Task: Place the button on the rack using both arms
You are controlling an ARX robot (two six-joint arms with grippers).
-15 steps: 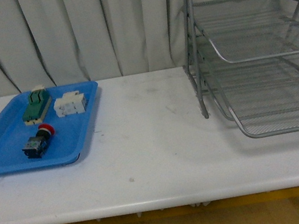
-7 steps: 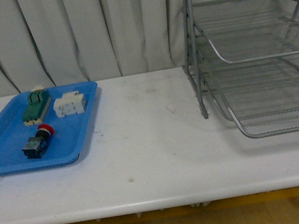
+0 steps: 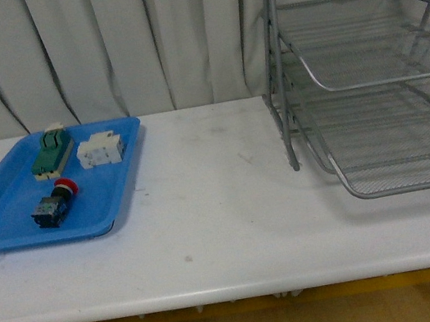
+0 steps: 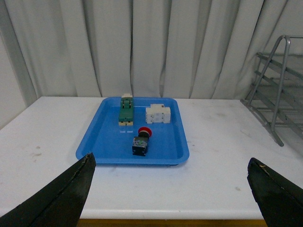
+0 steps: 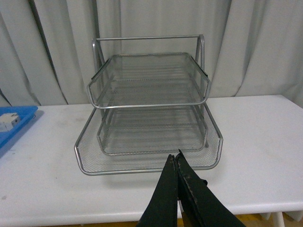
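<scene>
The button lies on its side in a blue tray at the 9 o'clock side of the white table, its red cap turned toward 1 o'clock. Inside the tray a green-and-beige block sits at the button's 12 o'clock and a white terminal block at its 1 o'clock, both apart from it. The rack stands well apart at the table's 3 o'clock side, both mesh tiers bare, with a pale curtain behind.

Neither arm shows in the front view. The left gripper is held high and level near the table's front edge, facing the tray, with its dark fingers spread wide and nothing between them. The button lies beyond the fingertips, untouched. The right gripper points squarely at the rack's open front, its two fingers pressed together tip to tip and holding nothing.
</scene>
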